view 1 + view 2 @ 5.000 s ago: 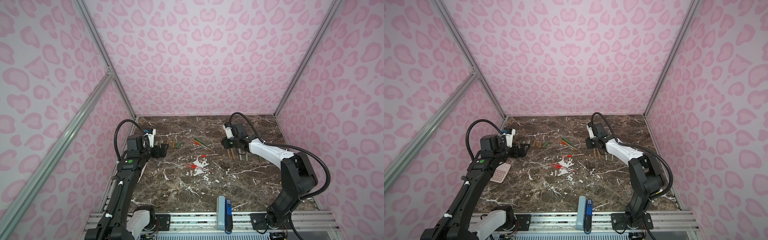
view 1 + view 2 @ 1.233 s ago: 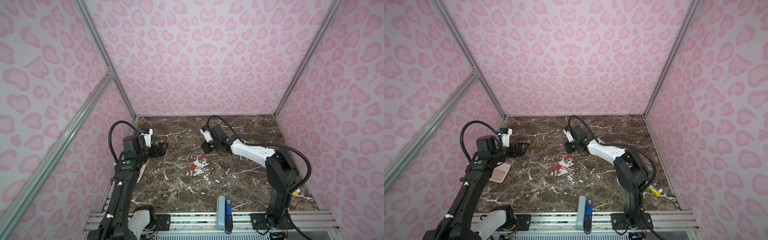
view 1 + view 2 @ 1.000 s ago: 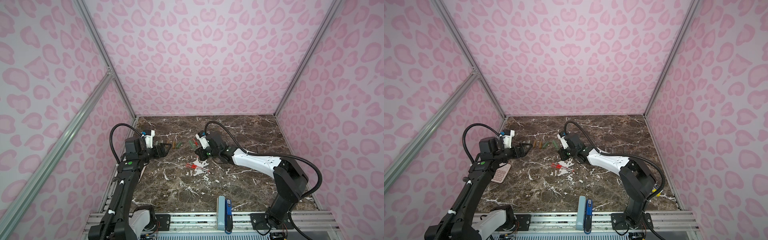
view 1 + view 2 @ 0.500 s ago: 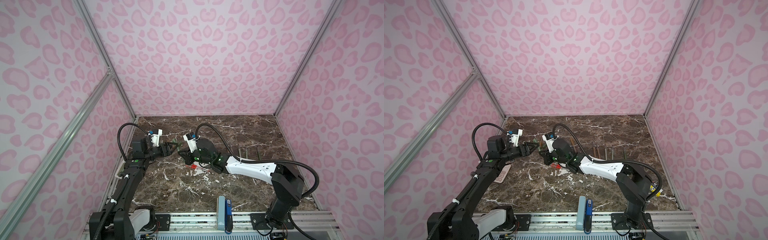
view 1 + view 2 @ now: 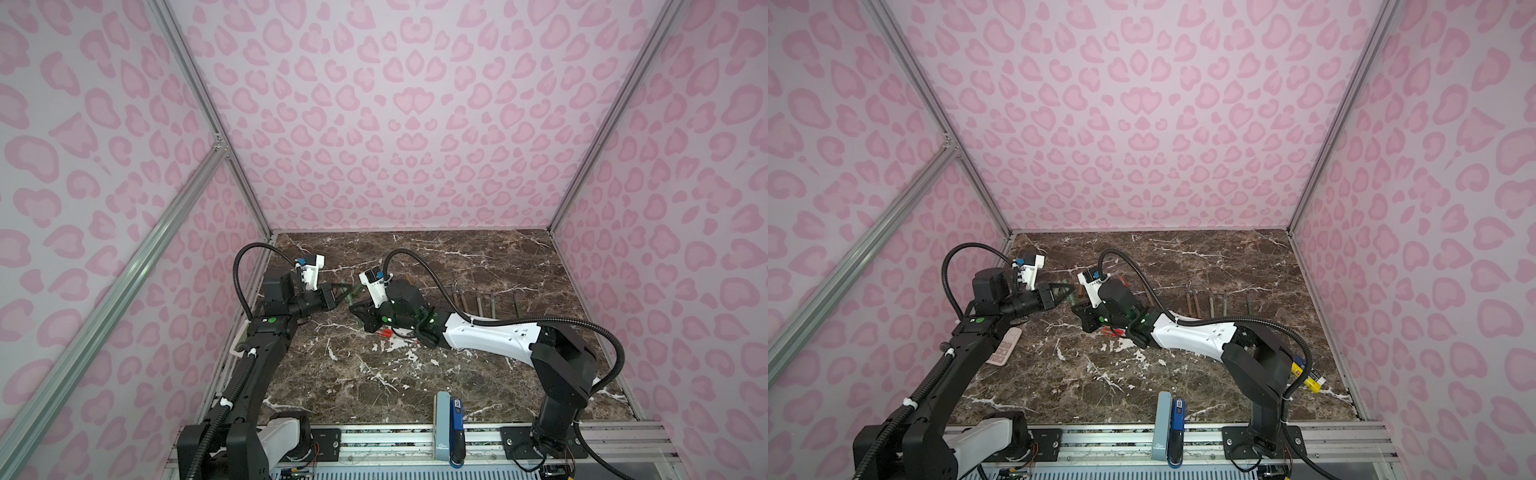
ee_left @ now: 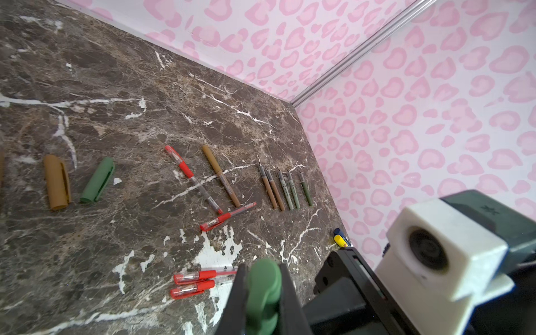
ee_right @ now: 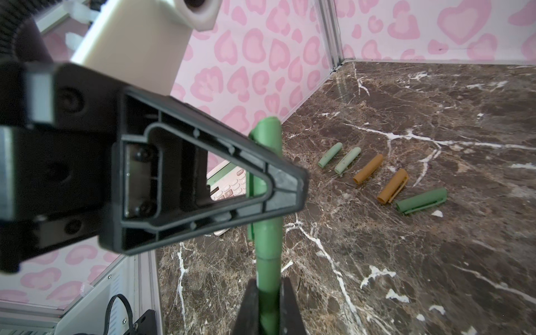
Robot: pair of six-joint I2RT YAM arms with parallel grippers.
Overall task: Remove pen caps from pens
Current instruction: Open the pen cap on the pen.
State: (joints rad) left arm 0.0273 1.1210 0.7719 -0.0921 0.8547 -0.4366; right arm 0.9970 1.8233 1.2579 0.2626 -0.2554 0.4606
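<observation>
While in right gripper (image 7: 268,293), green pen (image 7: 268,261); loose caps (image 7: 394,185) beyond.

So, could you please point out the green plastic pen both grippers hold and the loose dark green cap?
Green plastic pen (image 7: 268,266): right wrist view, barrel.
Loose dark green cap (image 7: 422,201): right wrist view, mid-body.

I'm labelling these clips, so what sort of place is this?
Probably a robot test booth: pink printed walls on metal framing enclose a marble-look table, with a left arm and right arm mounted on a rail at its front.
</observation>
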